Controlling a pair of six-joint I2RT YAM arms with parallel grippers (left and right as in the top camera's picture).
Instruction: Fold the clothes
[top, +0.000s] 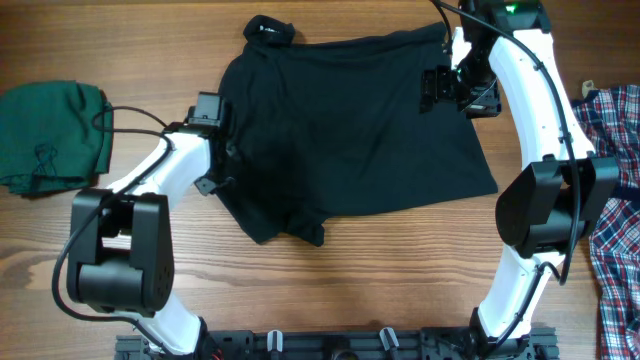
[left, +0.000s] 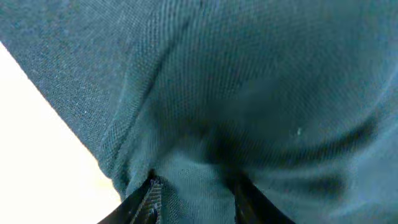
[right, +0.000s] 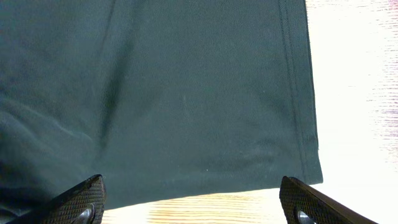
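left fingers part open on shirt, right fingers spread

The overhead view is bright and even, sharp across the wooden table, with soft, short shadows beside the arms; the black shirt swallows its own folds. Both wrist views blow the bare table out to near white. The left wrist view blurs toward its lower edge; the right shows crisp weave.

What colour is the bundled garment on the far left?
Dark green; the garment shows best overhead.
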